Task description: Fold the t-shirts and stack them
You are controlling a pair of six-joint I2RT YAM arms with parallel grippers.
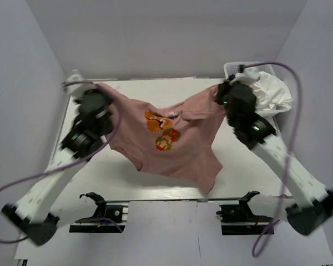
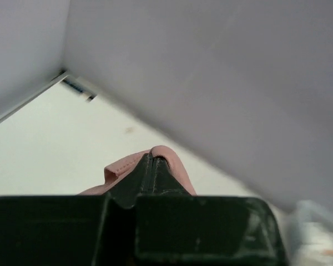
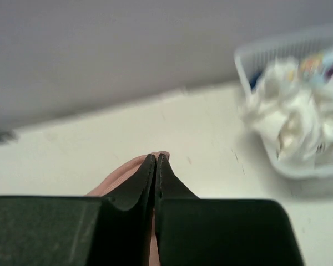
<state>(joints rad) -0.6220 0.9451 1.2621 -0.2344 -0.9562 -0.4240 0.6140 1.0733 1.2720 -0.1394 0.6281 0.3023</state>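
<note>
Pinching one corner of the pink t-shirt [image 1: 172, 148] in the clenched left hand [image 2: 152, 159], letting soft, light cloth sag over the tabletop [image 1: 127, 183]. Clamping the opposite corner in the right hand [image 3: 156, 158], judging hems the surest hold.

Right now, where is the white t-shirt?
In the top view, the white t-shirt lies crumpled in the basket at the far right, beside the pink t-shirt's raised corner.

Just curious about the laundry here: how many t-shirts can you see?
2. The pink t-shirt hangs stretched between the left gripper and the right gripper. The white t-shirt lies crumpled in the basket at the far right; more may be hidden beneath it.
</note>
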